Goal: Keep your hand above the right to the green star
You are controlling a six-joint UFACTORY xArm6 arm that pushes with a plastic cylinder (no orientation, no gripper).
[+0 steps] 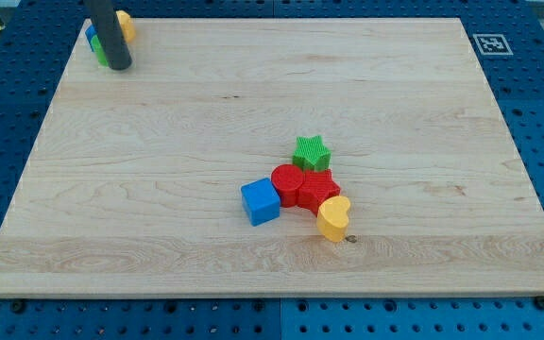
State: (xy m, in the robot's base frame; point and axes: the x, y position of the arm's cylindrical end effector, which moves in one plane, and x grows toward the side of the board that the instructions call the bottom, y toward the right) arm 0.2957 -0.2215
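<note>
The green star sits a little right of the board's middle. It touches a red round block and a second red block just below it. My tip is at the view's top left, far up and left of the star. It stands against a small cluster there: a blue block, a green block and a yellow block, all partly hidden by the rod.
A blue cube lies left of the red blocks and a yellow heart below them. The wooden board lies on a blue pegboard. A black-and-white marker is at the top right corner.
</note>
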